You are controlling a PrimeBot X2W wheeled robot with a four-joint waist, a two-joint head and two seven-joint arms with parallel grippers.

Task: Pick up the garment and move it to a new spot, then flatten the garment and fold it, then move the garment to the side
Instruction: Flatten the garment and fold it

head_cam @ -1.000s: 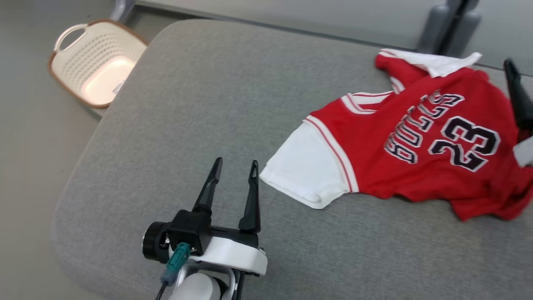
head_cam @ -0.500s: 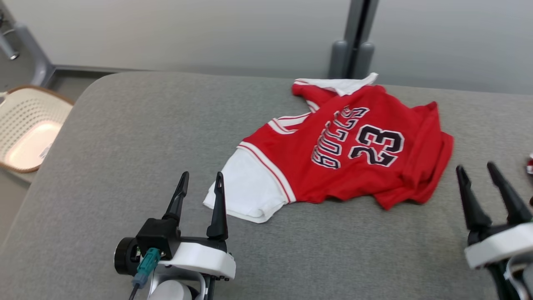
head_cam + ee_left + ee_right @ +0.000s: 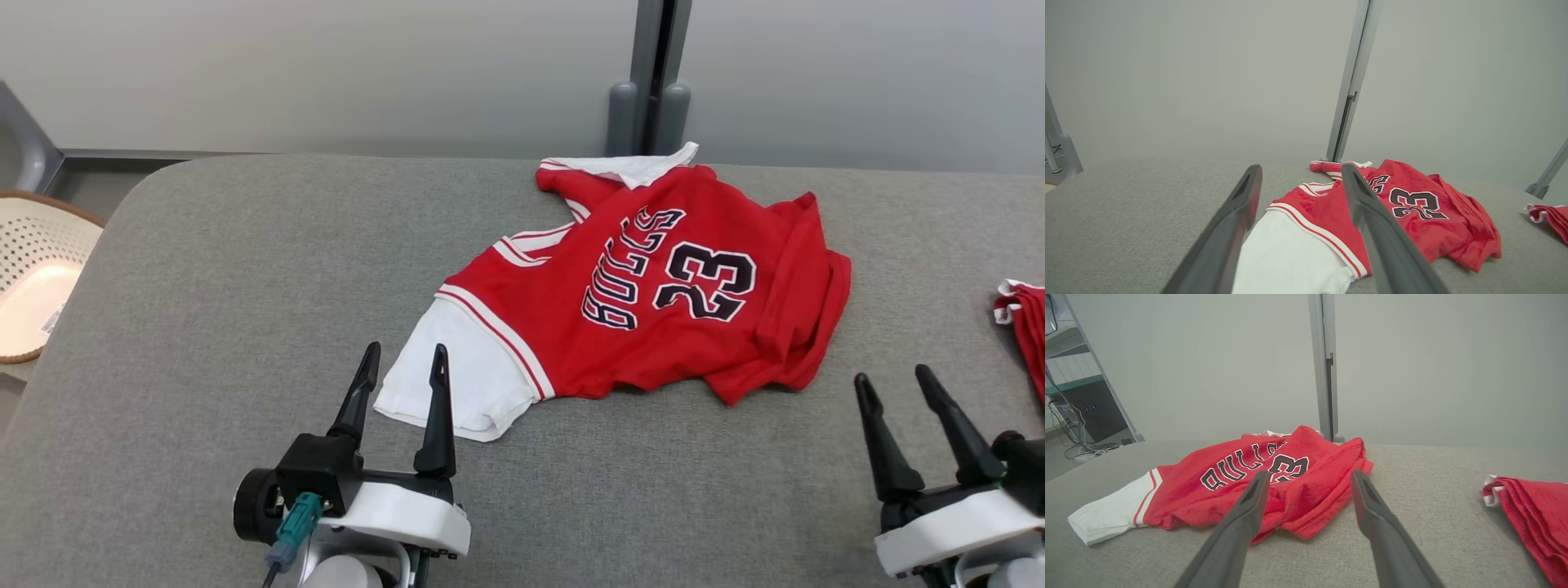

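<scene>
On the grey pad [image 3: 204, 286], shirt [image 3: 653, 302] lies rumpled.
Left gripper [image 3: 406, 349] & right gripper [image 3: 891, 375] flank it, fingers spread, empty (prob. poised for pickup).

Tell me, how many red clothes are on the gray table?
2. The Bulls jersey lies crumpled in the middle of the table; a folded red garment sits at its right edge, partly cut off, so more may be hidden there.

The garment [image 3: 653, 310] lies on the padded surface [image 3: 245, 269], a basket [image 3: 33, 245] to its left, folded cloth [image 3: 1027, 314] right
</scene>
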